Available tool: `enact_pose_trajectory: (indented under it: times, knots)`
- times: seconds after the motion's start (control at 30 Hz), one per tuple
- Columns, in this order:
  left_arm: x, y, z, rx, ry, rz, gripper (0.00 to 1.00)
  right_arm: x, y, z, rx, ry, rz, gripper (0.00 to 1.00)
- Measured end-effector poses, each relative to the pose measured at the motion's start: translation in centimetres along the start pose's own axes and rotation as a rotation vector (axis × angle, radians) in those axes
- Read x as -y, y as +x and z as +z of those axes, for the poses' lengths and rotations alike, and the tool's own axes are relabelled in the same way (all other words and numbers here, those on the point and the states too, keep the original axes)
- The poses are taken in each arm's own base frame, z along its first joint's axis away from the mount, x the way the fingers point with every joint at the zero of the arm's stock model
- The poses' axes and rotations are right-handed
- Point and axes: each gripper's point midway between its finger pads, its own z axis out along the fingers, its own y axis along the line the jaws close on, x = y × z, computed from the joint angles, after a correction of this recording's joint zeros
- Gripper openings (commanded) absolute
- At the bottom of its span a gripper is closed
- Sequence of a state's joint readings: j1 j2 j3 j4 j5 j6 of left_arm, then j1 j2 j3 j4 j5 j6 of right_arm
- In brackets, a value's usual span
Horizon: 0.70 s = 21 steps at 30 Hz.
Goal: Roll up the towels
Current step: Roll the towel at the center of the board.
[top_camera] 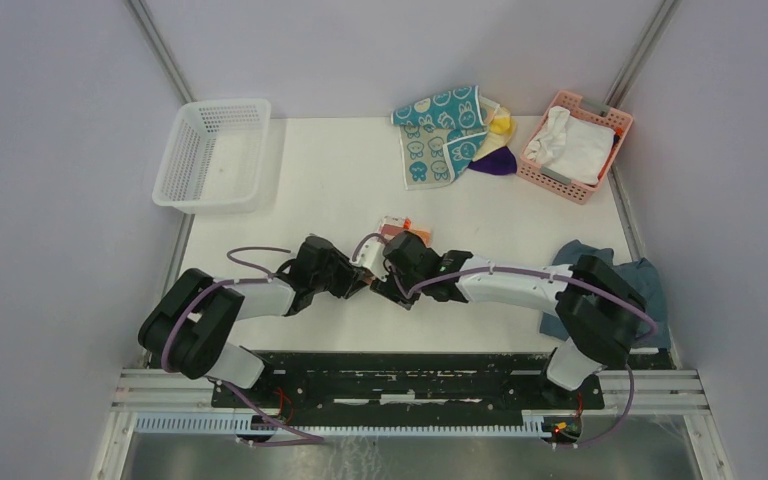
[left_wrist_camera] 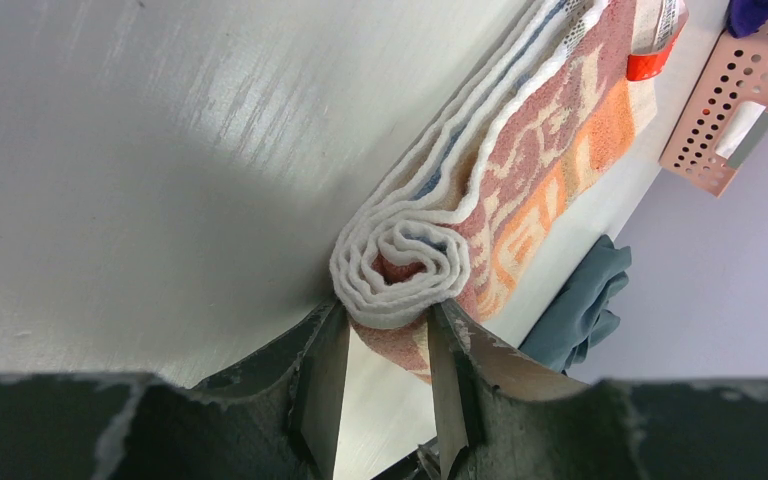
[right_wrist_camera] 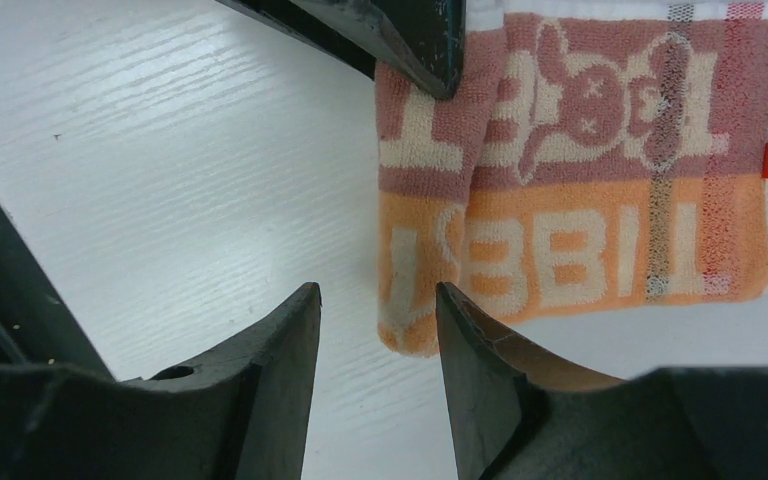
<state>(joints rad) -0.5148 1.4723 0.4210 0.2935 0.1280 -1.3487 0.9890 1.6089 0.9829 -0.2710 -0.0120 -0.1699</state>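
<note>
Left gripper (left_wrist_camera: 388,315): nearest the lens; fingers are closed narrowly on the coiled end of the peach-orange towel (left_wrist_camera: 520,190).
Towel position: laid on the white table (top_camera: 310,190), mid-table between the two wrists; near end is coiled, far part lies flat.
Right gripper (right_wrist_camera: 378,295): jaws are parted and nothing is held; the towel's corner lies just past the fingertips.
Handling (judged): light, soft, limp terry. The coil is expected to loosen if released. Hold is best taken at the coil's two ends, pinched across the layers.
Count, towels: one in work. In the far pile are a teal rabbit towel (top_camera: 440,125), a yellow towel (top_camera: 501,124) and a purple towel (top_camera: 497,163). Whether the teal print is one cloth or two cannot be told.
Count, baskets: two, white basket (top_camera: 182,150) at left and pink basket (top_camera: 600,108) at right.
</note>
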Motion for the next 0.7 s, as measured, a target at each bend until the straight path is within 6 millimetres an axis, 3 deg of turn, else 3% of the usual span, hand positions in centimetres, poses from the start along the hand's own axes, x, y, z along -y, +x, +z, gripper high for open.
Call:
enact_pose_trajectory:
  times: [0.5, 0.7]
  knots:
    - [0.1, 0.0, 0.0, -0.002, -0.003, 0.000, 0.45, 1.1, 2.5, 3.5, -0.091, 0.063, -0.071, 0.52]
    - [0.2, 0.0, 0.1, -0.003, -0.001, -0.001, 0.48, 1.3, 2.1, 4.1, -0.091, 0.072, -0.071, 0.47]
